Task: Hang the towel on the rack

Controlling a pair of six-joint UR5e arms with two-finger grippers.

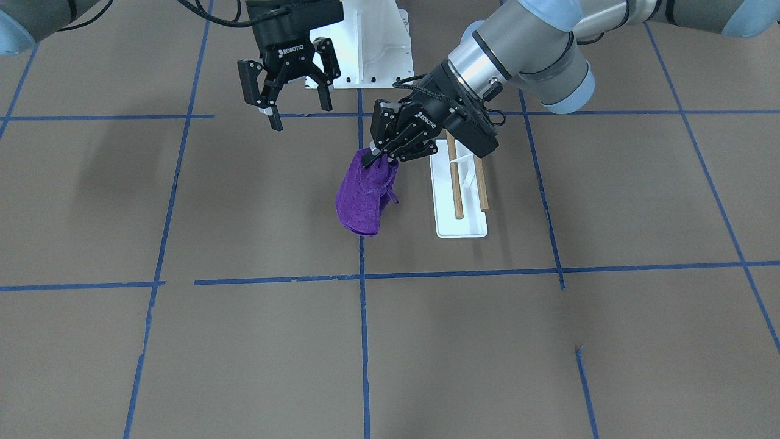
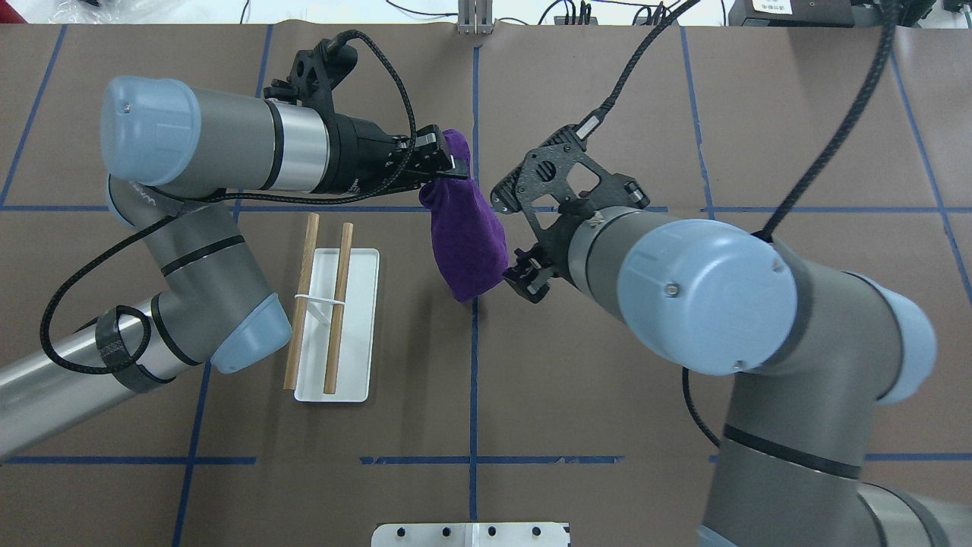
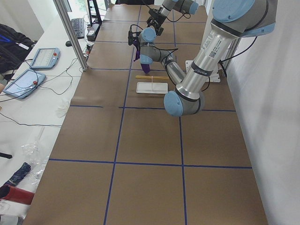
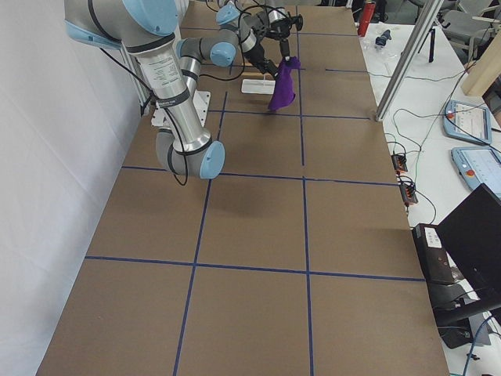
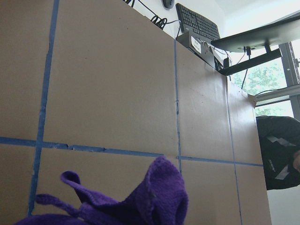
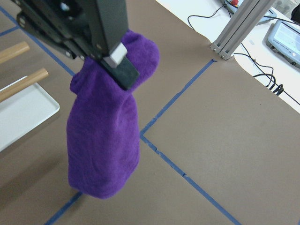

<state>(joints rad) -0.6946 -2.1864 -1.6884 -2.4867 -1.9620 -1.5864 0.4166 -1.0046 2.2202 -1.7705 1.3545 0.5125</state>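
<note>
**Purple towel dangling beside the rack, not yet on it**

Purple cloth is hanging in a bunched column from the left gripper (image 1: 373, 157), whose fingers are pinching tight on the towel (image 1: 364, 198) at its top end. The towel is dangling over the middle of the table (image 1: 609, 341), just beside the rack (image 1: 461, 227), on the side facing the right arm. The rack is standing a little way in from the robot's edge, both rods (image 1: 454, 183) bare. The right gripper (image 1: 301, 113) is moving near the towel with its fingers spread and nothing between them.

Now the judgement call. The cloth is looking too bunched to drape neatly, so the free hand is probably wanted on the lower end to open it out. The left arm is going to need height, clearing the nearer rod before crossing. Lowering with cloth falling on both sides should be stopping it from sliding off, and a slow approach should be sparing that light stand a knock.

Some things are not showing. Whether the towel's bottom is brushing the table is impossible to tell. The left gripper is covering the rack's upright and rod ends from the front, and the left wrist camera is catching only a purple fold, the table and things beyond it.
</note>
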